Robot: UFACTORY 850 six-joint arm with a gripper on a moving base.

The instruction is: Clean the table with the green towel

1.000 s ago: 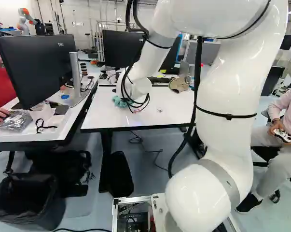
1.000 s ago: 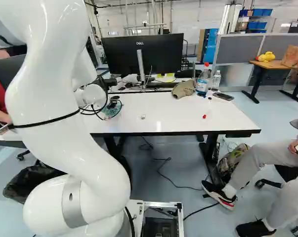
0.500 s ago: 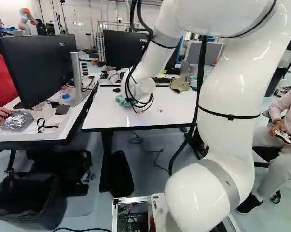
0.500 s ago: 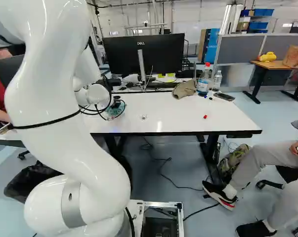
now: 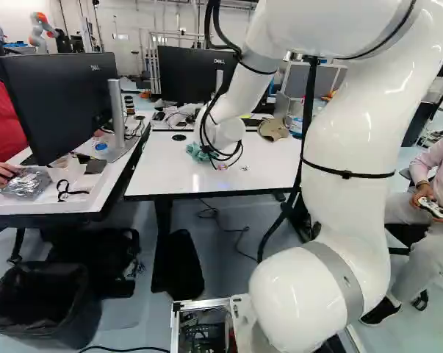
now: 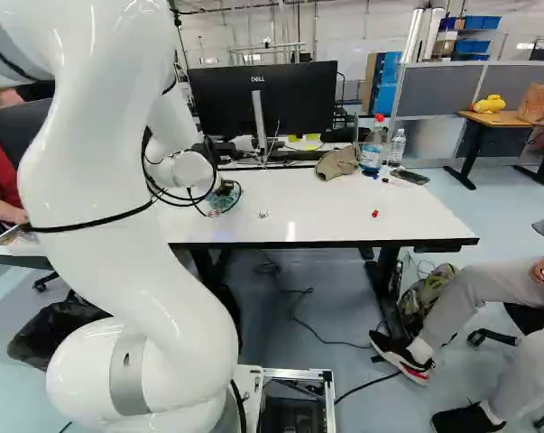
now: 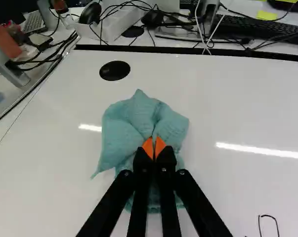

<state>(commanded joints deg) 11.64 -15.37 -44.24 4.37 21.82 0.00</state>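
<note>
Green towel [image 5: 196,151] in the left base view: it lies around the middle of the table's depth and has shifted toward the small wire item [image 5: 244,168], in step with the arm [image 5: 346,118]. Right base view: the arm and towel show the same shift, toward the side of the red cap [image 6: 375,213]. The cap and the bottle [image 6: 372,155] hold their places on the table. Wrist view: the fingers [image 7: 154,145] pinch a fold of the bunched towel, orange tips nearly together. Assessment: a sideways wiping stroke is in progress. Lift the wire item clear, or route around it; the cloth could snag it.
</note>
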